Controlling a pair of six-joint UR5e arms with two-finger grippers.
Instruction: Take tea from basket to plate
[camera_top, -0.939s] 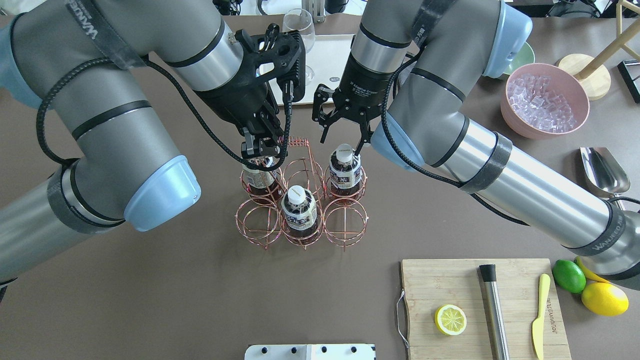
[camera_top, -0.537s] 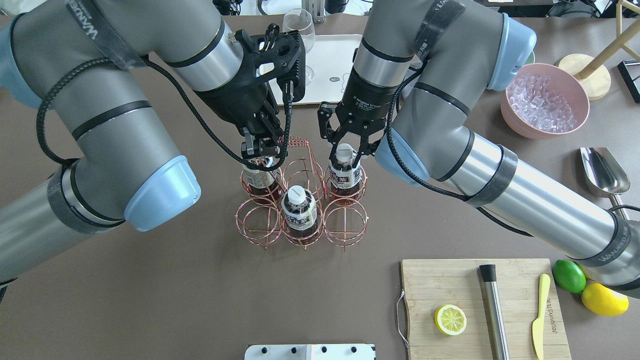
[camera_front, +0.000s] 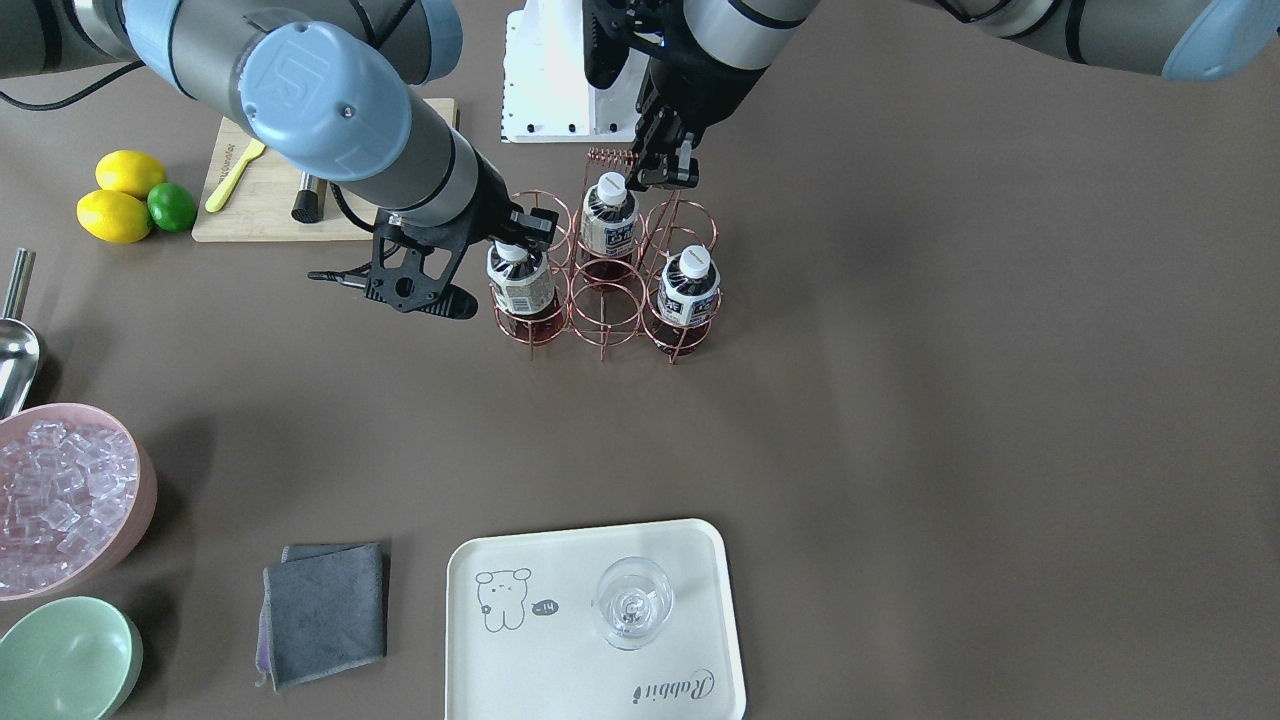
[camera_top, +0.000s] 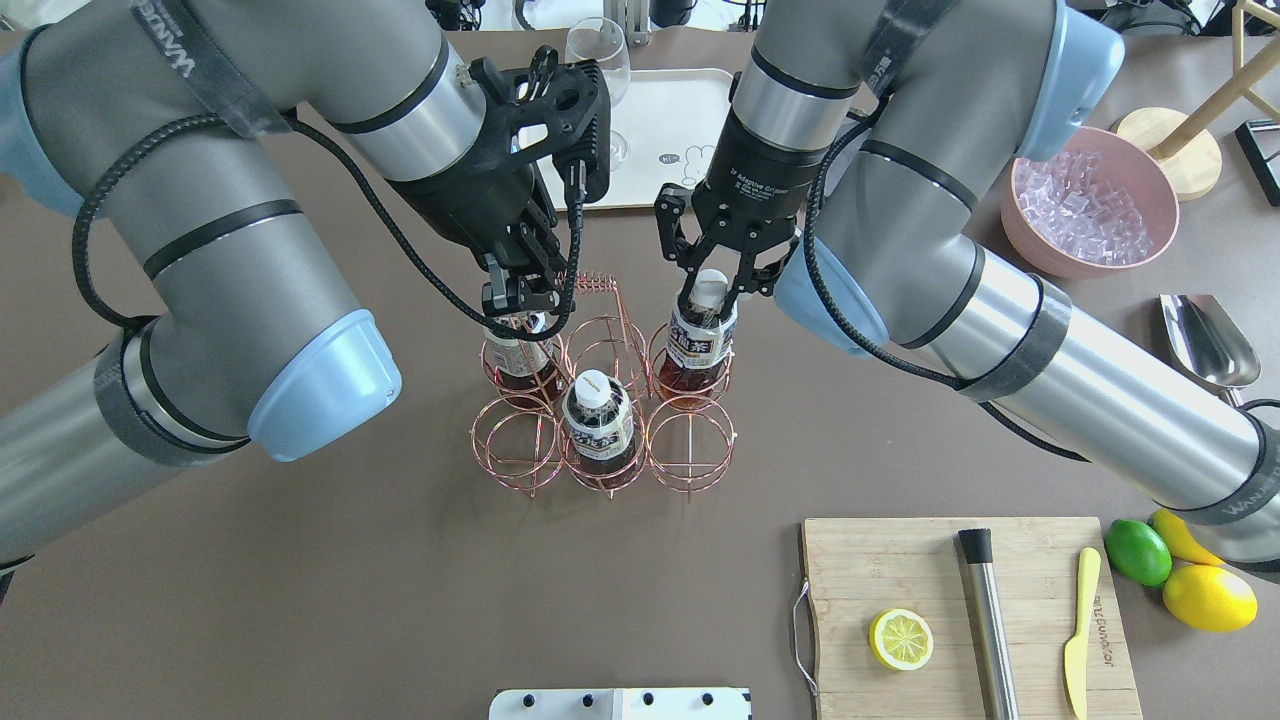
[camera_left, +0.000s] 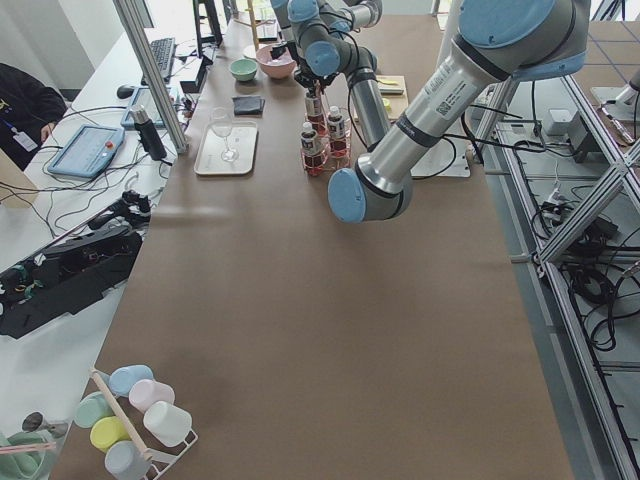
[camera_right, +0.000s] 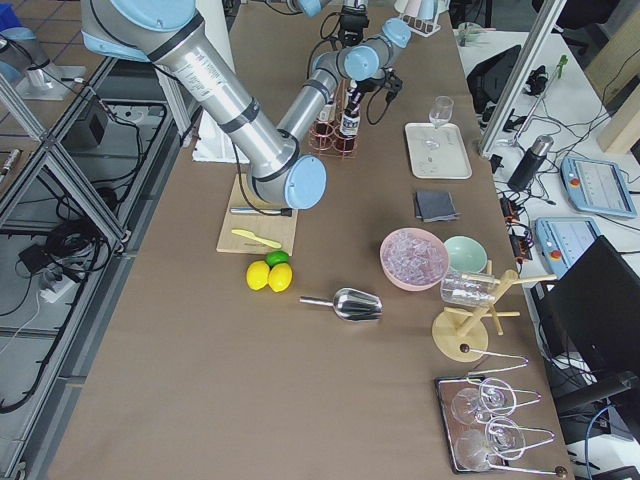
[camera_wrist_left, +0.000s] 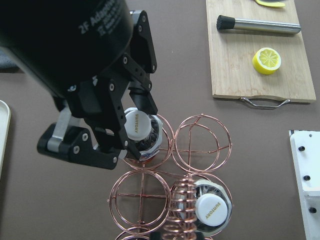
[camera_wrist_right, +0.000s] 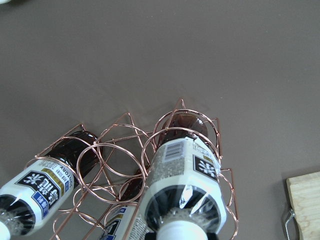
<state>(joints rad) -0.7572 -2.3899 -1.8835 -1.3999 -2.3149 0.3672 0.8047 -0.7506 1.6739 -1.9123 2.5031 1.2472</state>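
Observation:
The copper wire basket (camera_top: 690, 440) holds three tea bottles. My right gripper (camera_top: 712, 290) is shut on the white cap of the back-right tea (camera_top: 695, 345). That bottle leans a little, with its base still inside its ring (camera_wrist_right: 185, 125). The left wrist view shows the right gripper's fingers (camera_wrist_left: 142, 100) on either side of the cap. My left gripper (camera_top: 512, 300) is shut at the basket's coiled handle (camera_wrist_left: 181, 210), above the back-left bottle (camera_top: 515, 358). A third bottle (camera_top: 598, 420) stands in the front middle ring. The cream plate (camera_front: 690, 560) lies across the table.
A wine glass (camera_front: 632, 602) stands on the plate. A grey cloth (camera_front: 322, 610) and a mint bowl (camera_front: 65, 655) lie beside the plate. A pink bowl of ice (camera_top: 1090, 200), a metal scoop (camera_top: 1205, 345) and a cutting board (camera_top: 960, 610) with a lemon slice are on my right.
My right gripper came down over the back-right bottle's cap and closed on it. The bottle's top has shifted back and to the right. My left gripper has not moved.

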